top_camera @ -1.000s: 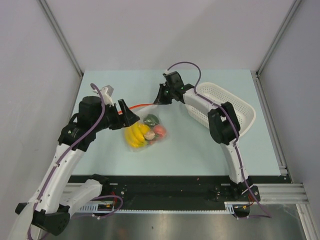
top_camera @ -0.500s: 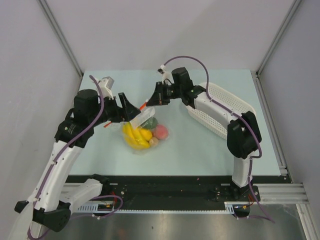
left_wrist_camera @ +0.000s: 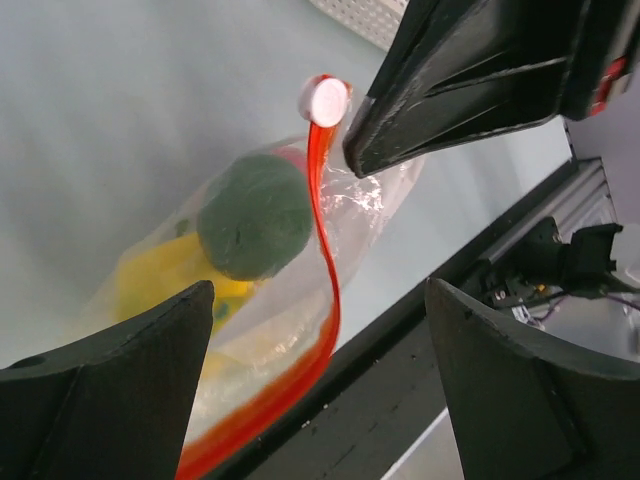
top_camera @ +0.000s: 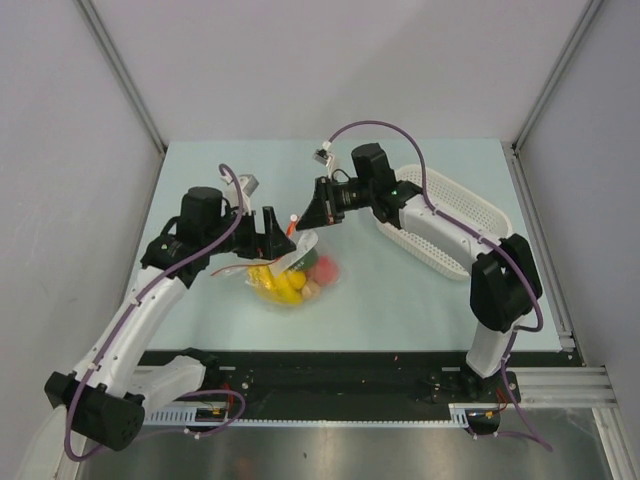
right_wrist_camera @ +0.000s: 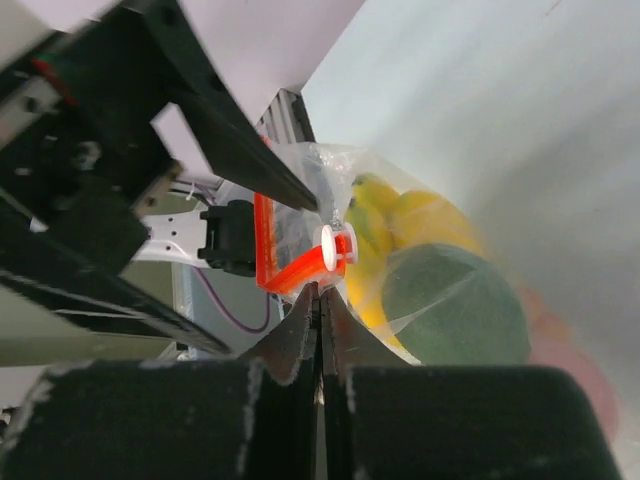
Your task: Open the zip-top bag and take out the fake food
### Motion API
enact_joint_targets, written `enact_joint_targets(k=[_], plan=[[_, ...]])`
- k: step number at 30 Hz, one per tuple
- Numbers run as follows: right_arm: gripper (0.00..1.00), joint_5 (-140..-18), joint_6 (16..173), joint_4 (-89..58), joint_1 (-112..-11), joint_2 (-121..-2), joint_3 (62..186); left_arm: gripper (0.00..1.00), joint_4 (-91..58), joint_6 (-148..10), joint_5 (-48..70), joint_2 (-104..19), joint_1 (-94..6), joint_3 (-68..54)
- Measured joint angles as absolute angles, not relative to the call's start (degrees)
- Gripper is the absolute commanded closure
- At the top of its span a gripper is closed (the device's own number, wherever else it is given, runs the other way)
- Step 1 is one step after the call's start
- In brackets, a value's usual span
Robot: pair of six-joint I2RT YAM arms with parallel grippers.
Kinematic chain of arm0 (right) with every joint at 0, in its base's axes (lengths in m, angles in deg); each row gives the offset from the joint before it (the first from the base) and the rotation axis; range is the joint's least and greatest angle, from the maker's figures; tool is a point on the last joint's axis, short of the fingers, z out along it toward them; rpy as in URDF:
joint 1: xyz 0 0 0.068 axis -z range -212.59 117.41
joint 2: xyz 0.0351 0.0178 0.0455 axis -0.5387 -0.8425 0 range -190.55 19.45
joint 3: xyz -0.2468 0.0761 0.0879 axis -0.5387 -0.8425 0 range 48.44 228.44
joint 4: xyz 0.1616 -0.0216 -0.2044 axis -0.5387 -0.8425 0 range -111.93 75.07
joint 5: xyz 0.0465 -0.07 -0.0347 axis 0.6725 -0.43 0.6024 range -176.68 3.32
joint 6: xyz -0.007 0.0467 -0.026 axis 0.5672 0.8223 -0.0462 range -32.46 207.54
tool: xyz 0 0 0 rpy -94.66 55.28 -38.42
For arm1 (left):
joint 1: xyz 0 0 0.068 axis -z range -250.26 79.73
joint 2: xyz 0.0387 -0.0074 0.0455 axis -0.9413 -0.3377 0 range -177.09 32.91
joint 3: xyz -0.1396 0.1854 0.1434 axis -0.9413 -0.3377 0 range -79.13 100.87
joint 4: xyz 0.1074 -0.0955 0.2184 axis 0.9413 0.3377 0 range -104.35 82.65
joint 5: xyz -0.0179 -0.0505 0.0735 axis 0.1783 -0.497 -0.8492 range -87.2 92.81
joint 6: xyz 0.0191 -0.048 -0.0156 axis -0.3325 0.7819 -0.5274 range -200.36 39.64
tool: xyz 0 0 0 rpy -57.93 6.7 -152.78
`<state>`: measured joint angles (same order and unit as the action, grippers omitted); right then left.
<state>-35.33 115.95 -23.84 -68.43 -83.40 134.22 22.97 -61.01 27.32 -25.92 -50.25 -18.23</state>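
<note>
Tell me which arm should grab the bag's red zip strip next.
Left. The left gripper is open with the red zip strip running between its jaws, so it probably only needs to close. The right gripper is shut on the zip-top bag, holding it.

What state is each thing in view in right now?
Clear crinkly zip-top bag with red zip strip: held up by one mouth corner; zip opening unclear.
Plastic toy food: inside bag.
Left gripper: open, straddling strip.
Right gripper: shut on bag edge beside white slider.
White perforated plastic basket: upright on table.
</note>
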Motion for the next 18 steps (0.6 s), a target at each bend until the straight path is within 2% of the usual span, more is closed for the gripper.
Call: enact_joint_targets(k=[4, 5, 7, 8, 10, 11, 13, 14, 15, 16, 18], plan=[[1.00, -34.7, 116.4, -23.7, -68.6, -81.4, 133.6, 0.18, 19.5, -60.7, 31.6, -26.3, -50.3, -21.4], [1.00, -34.5, 116.5, -23.5, -68.6, -81.1, 133.5, 0.26, 18.8, -60.4, 32.0, -26.3, -50.3, -21.7], [1.00, -34.1, 117.1, -23.1, -68.8, -80.5, 133.2, 0.36, 17.5, -60.2, 32.5, -26.3, -50.3, -22.0], [1.00, -33.9, 117.4, -22.9, -68.8, -80.2, 133.0, 0.46, 17.0, -60.0, 32.7, -26.3, -50.3, -22.1], [1.00, -33.6, 117.6, -22.9, -68.9, -79.4, 132.3, 0.59, 15.9, -59.6, 33.4, -26.3, -50.3, -22.3], [1.00, -33.6, 117.6, -22.9, -68.9, -79.2, 132.1, 0.75, 15.2, -59.3, 33.7, -26.2, -50.3, -22.4], [0.97, -33.6, 117.6, -22.9, -68.9, -78.7, 131.7, 0.95, 14.0, -58.6, 34.7, -25.7, -50.3, -23.1], [0.94, -33.6, 117.6, -23.0, -68.9, -78.6, 131.7, 1.00, 13.3, -58.3, 35.1, -25.3, -50.2, -23.4], [0.90, -33.6, 117.6, -23.0, -68.9, -78.6, 131.6, 1.00, 12.9, -58.0, 35.5, -24.8, -50.2, -23.7], [0.81, -33.6, 117.6, -23.0, -68.9, -78.6, 131.5, 1.00, 12.5, -57.9, 35.7, -24.2, -50.2, -24.1], [0.79, -33.1, 117.7, -23.2, -68.9, -78.5, 131.2, 1.00, 11.8, -57.9, 35.8, -22.9, -50.2, -24.9]])
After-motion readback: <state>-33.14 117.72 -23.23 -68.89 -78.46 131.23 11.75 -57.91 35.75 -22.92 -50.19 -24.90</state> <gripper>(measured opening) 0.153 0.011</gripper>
